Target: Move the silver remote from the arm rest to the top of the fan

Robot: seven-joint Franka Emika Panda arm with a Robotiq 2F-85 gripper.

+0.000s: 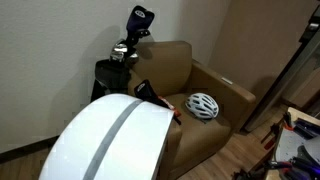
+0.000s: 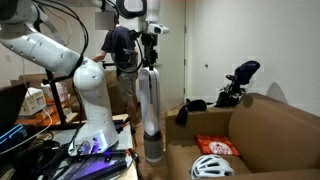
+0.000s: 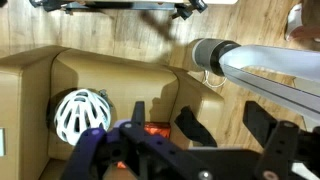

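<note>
1. The fan (image 2: 150, 105) stands upright just beside the chair (image 1: 215, 85). Its top is therefore a raised shelf close to the armrest (image 1: 165, 115), which makes for a short carry.
2. In an exterior view the arm (image 2: 60, 55) reaches across. It holds the gripper (image 2: 150, 45) off to the side of the fan's top, pointing down. Judgement: this suits a start towards the armrest.
3. The wrist view looks down past the fan (image 3: 260, 70) onto the chair seat, where a helmet (image 3: 82, 115) lies.
4. Fingers: in the wrist view the gripper (image 3: 160, 112) shows both fingers (image 3: 190, 125) set apart. Nothing is clamped between them. Through the gap I see chair fabric and a red-and-black object (image 3: 155, 130) below. They touch nothing visible.
5. Remote: a small, pale object like it lies on the chair's armrest beside the helmet.
   - It is not in the gripper.
   - In an exterior view the fan (image 1: 110, 140) fills the foreground and hides part of the armrest. The red-and-black object (image 1: 152, 93) shows there.
   - The fan's top is large and clear there, and nothing is seen resting on it.
6. Judgement: how far the task has got cannot be settled from these views. The armrest needs a clearer look.
</note>
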